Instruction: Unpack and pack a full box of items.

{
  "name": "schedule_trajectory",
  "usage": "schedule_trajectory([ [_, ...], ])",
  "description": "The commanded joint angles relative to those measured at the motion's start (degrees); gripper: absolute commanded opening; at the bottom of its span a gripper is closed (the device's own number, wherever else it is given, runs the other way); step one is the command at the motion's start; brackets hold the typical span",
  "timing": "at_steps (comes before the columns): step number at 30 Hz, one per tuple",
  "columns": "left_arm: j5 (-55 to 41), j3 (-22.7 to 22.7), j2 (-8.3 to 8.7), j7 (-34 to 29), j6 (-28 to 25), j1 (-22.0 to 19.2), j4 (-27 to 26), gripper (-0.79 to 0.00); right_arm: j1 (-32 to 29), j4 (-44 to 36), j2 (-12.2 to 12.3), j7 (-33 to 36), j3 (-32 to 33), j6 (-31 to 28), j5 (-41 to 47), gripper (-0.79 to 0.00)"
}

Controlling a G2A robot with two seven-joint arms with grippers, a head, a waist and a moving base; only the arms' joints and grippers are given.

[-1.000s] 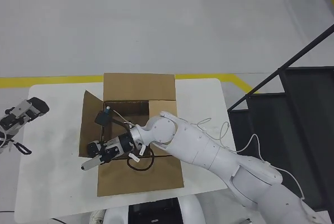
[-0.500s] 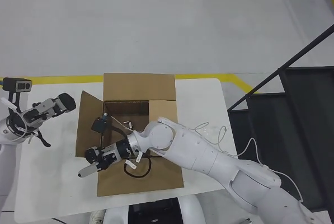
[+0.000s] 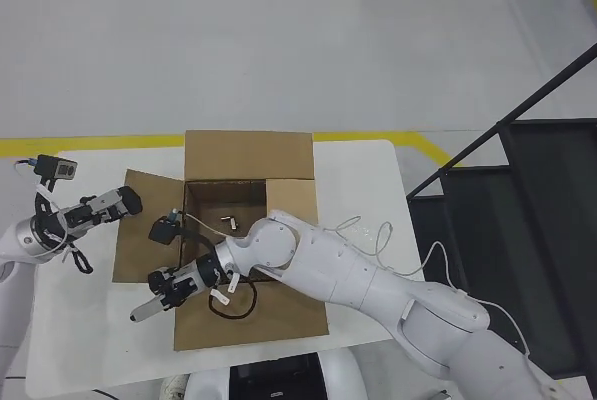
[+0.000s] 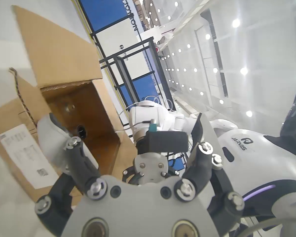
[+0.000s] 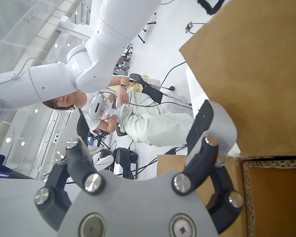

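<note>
We see the box (image 3: 248, 155) as matt brown corrugated cardboard, rough and fluted at its cut edges, with a smooth white paper label (image 4: 22, 154) on one flap. The table (image 3: 88, 310) looks matt white. The right arm (image 3: 328, 265) wears glossy white plastic. The left gripper (image 4: 124, 134) shows a dull grey base, matt black links and shiny screws; its fingers (image 4: 51, 139) are dull grey with matt black pads.

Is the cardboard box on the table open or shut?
Open: the brown cardboard box has flaps folded outward, and its inside is visible from above.

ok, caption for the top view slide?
Open cardboard box on white table; left end effector and right end effector, both open, at its folded-out side flap.
</note>
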Motion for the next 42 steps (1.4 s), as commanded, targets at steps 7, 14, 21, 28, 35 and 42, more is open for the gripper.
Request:
schedule_trajectory([
  [7,5.74,-0.23,0.85,-0.46,0.52,2.63,2.46,0.000,-1.50,-4.03,2.31,-1.01,7.13,-1.33,-0.20,0.000],
  [14,5.82,4.93,0.00,0.73,0.26,2.46,4.29,0.000,-8.94,-15.61,7.39,-2.68,19.62,2.62,-5.69,0.000],
  [21,7.23,10.85,-1.34,1.88,-0.87,-0.36,6.57,0.000,-19.61,-29.35,11.21,-2.01,29.62,8.52,-11.30,0.000],
  [28,5.18,8.27,-1.02,2.66,-2.59,-3.79,8.52,0.000,-24.04,-34.38,12.66,-0.57,33.59,9.58,-11.40,0.000],
  [35,-0.17,2.06,0.00,3.01,-1.01,-7.33,5.33,0.000,-25.22,-35.69,13.45,0.57,35.71,9.95,-11.11,0.000],
  [42,-5.21,1.75,-0.16,2.92,1.26,-10.51,-3.54,0.000,-29.42,-38.80,14.84,1.12,40.31,14.50,-12.52,0.000],
])
